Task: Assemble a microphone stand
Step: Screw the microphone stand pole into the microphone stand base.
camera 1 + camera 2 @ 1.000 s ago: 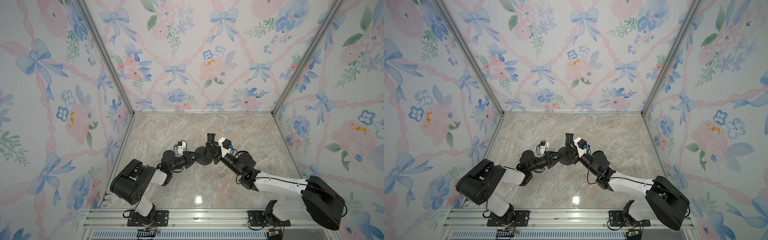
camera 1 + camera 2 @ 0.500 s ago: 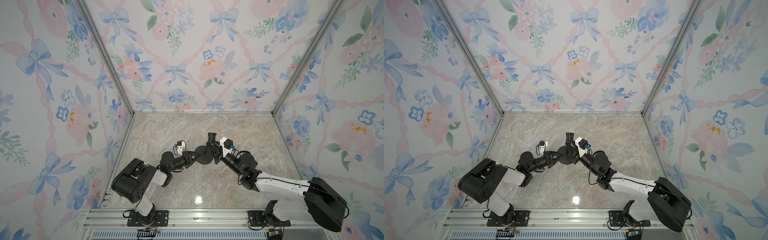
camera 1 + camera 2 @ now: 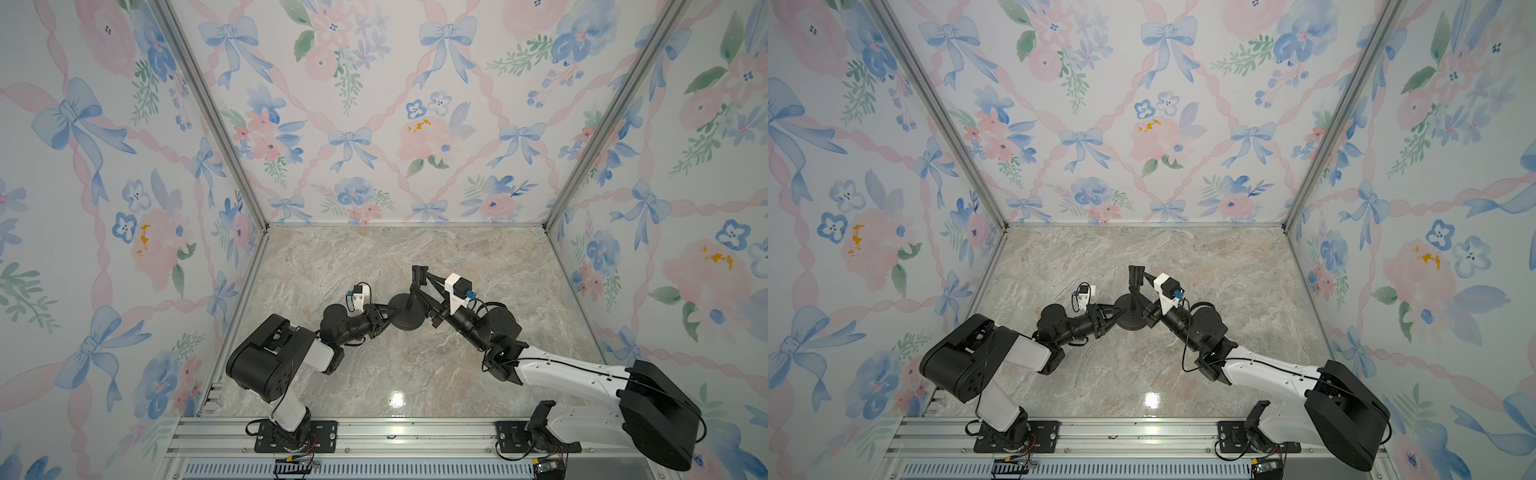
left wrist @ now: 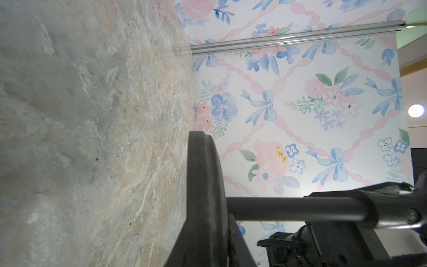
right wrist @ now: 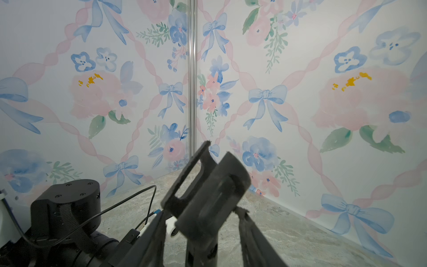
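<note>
Microphone stand (image 3: 405,319) near the middle of the marble table (image 3: 374,253), well apart from the flowered walls (image 3: 374,124) on the far, left and right sides and from the near rail (image 3: 374,432); open marble surrounds it except where the two arms close in. The left gripper (image 3: 390,312), lying to its left, is closed on the rim of the disc base (image 3: 1130,321). The right gripper (image 3: 420,291), to its right, stands parted astride the upper stem, just below the clip (image 3: 419,272). The left wrist view alone shows the rod (image 4: 295,208) seated square in the centre of the dome, with one jaw against the base; the disc is held clear of the marble. The right wrist view alone shows the clip's open C tilted toward the far corner, gaps between the rod and the fingers (image 5: 150,245), and the left arm (image 5: 67,208) beyond.
</note>
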Robot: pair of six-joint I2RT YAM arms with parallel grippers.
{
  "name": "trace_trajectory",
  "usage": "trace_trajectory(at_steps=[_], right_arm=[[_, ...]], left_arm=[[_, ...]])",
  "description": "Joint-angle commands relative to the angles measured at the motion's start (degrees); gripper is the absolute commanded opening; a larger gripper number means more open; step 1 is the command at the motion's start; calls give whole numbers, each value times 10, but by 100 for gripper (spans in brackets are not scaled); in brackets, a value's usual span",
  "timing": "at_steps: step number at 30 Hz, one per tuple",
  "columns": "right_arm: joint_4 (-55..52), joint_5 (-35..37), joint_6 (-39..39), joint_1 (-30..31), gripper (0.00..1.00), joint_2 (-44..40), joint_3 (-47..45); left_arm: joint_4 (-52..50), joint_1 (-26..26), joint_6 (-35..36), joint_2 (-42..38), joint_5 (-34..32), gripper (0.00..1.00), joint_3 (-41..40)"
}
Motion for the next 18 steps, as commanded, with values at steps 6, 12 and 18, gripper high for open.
trace_trajectory(at_steps=[6, 12, 18], right_arm=[[-268, -348, -57, -138, 66, -113, -5], [-754, -331, -358, -157, 70, -176, 126], [-878, -226, -484, -157, 77, -148, 241]], left_arm=[[48, 10, 7, -2, 12, 0, -11], [41, 22, 43, 16, -16, 0, -22], [33, 22, 79, 24, -47, 0, -37]])
